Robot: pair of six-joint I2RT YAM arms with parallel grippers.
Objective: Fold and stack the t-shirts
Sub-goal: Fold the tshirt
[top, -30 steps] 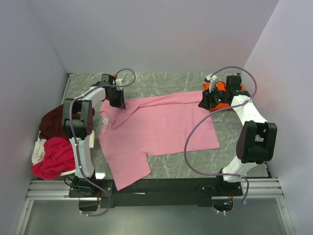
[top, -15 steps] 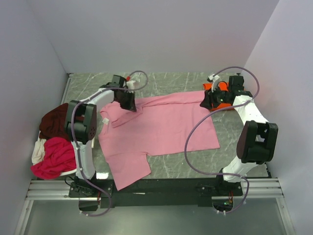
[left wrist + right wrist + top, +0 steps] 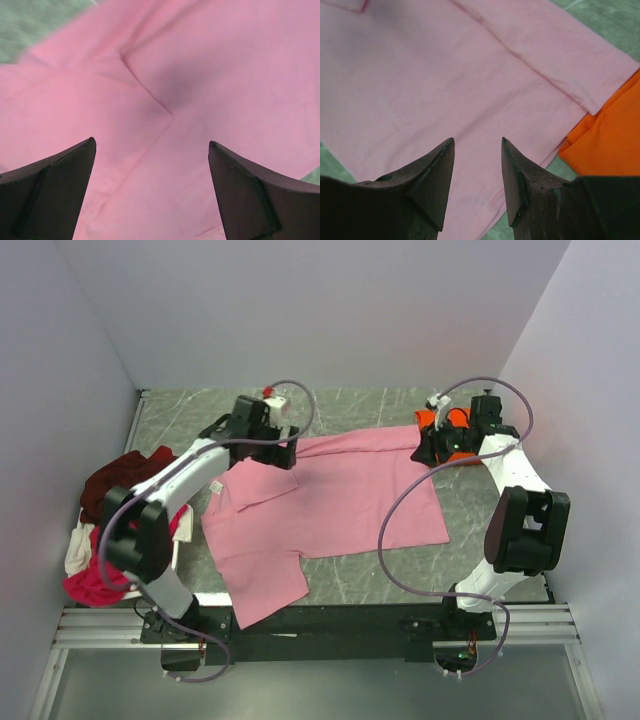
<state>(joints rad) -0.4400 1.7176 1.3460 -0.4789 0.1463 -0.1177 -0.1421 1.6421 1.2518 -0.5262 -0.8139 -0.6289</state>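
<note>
A light pink t-shirt (image 3: 340,500) lies spread over the middle of the green table, its upper left part folded in over the body. My left gripper (image 3: 278,450) hovers above that fold. In the left wrist view it (image 3: 151,142) stands wide open over pink cloth (image 3: 200,75), with nothing between its fingers. My right gripper (image 3: 422,452) is at the shirt's far right corner. Its jaws (image 3: 477,140) stand apart above pink cloth (image 3: 445,75), holding nothing. A bright orange t-shirt (image 3: 428,420) lies just behind it, also visible in the right wrist view (image 3: 610,145).
A heap of shirts sits at the table's left edge: dark maroon (image 3: 115,485), magenta-red (image 3: 110,565) and cream (image 3: 77,550). White walls close in the table (image 3: 360,405) at the back and both sides. The arms' bases and rail run along the near edge.
My left gripper carried the pink shirt's upper left part rightward over the body, then opened and let it go. The right arm has barely moved.
</note>
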